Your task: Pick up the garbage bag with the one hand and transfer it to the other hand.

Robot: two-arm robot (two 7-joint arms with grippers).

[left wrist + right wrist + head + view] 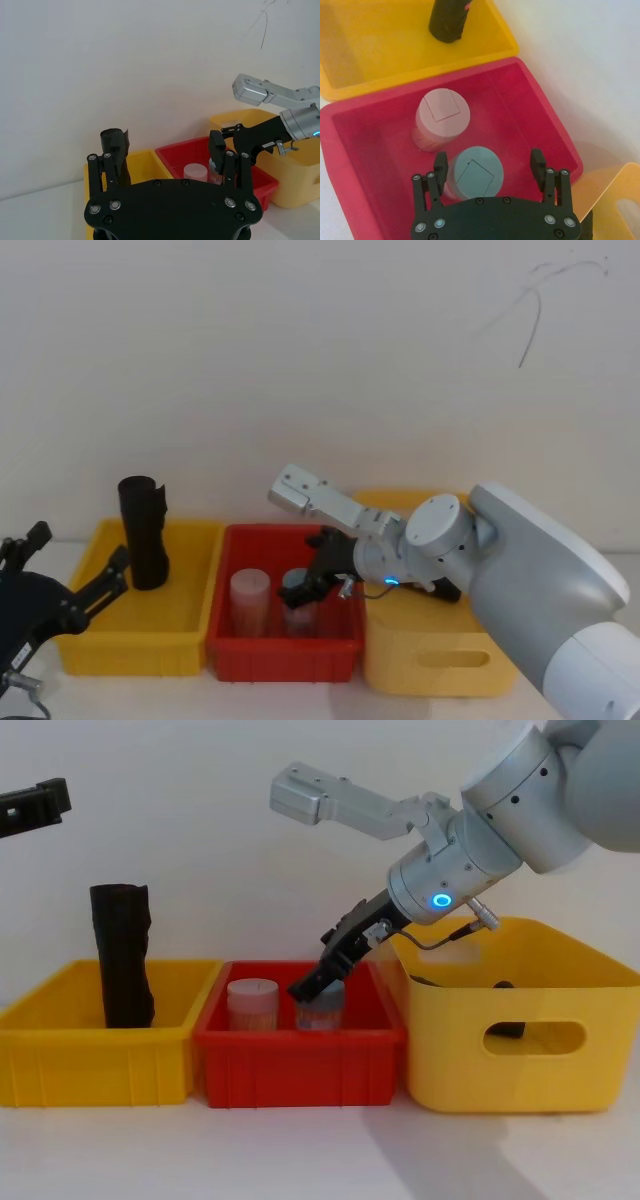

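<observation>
Upright in the left yellow bin (130, 655) stands the garbage bag (143, 535). Left gripper (76, 551), jaws wide, sits at its near left; best closed squarely around mid-roll. Right gripper (488, 165), jaws parted, hovers over the red bin (285, 660).

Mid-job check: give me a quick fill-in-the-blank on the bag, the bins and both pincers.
The garbage bag stands upright in the leftmost bin, which is ___.
The right pincer hangs open over the middle bin, which is ___.
The middle bin holds ___ lidded tubs.
The left pincer, near the leftmost bin, is ___, gripping nothing.
Missing words: yellow, red, two, open.
</observation>
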